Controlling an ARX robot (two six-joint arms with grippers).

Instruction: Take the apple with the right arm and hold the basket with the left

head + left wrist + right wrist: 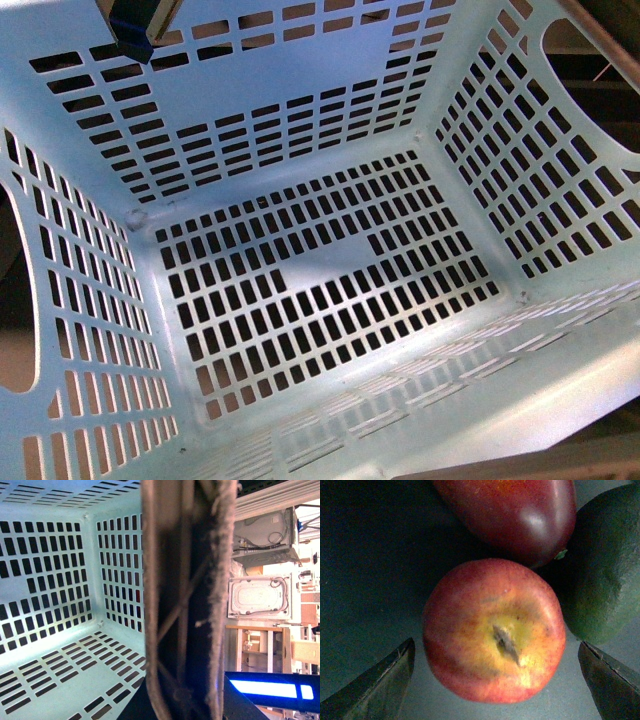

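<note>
The pale mint-turquoise basket (pixel 330 90) fills the front view, tilted so I look into its empty slotted inside. It also shows in the left wrist view (pixel 60 655). My left gripper is shut on the basket's wall, and one brown lattice-ribbed finger (pixel 187 600) lies across the middle of that view. A dark blue part of that arm (pixel 135 30) shows at the basket's far rim. In the right wrist view the red apple (pixel 492 630) with a yellow stem dimple lies between my open right gripper's (pixel 502 680) two dark fingertips (pixel 380 685). They stand apart from it on both sides.
A dark purple-red fruit (pixel 515 515) touches the apple on one side, and a dark green fruit (pixel 607 565) lies beside both. They rest on a dark grey surface (pixel 365 580). Outside the basket, the left wrist view shows white appliances (pixel 260 597) and a wooden frame (pixel 257 650).
</note>
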